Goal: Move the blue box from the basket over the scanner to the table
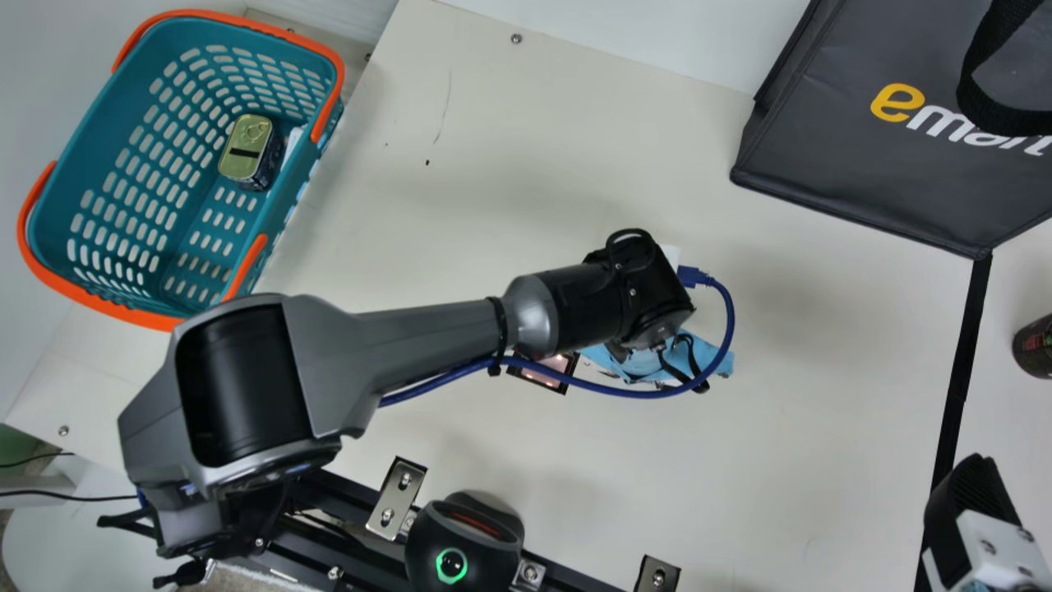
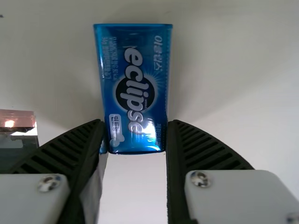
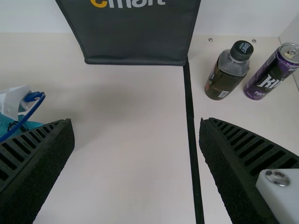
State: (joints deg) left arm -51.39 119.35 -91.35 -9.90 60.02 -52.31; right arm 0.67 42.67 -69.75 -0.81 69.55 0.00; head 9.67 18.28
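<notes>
Well apart from the basket (image 1: 107, 310), my left gripper (image 1: 649, 316) and right gripper (image 1: 971, 506) hang over the table (image 1: 460, 205), main view. Left wrist view: my left fingers (image 2: 196, 147) clamp the blue box (image 2: 133, 88) between them. Right wrist view: my right fingers (image 3: 42, 149) stand apart, a bottle (image 3: 228, 70) beyond them.

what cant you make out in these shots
- What the white item beside the can is: main view, partly behind the rim of the basket
- Far side of the blue box: left wrist view, turned from the camera
- Top of the black bag: right wrist view, cut by the top edge
</notes>
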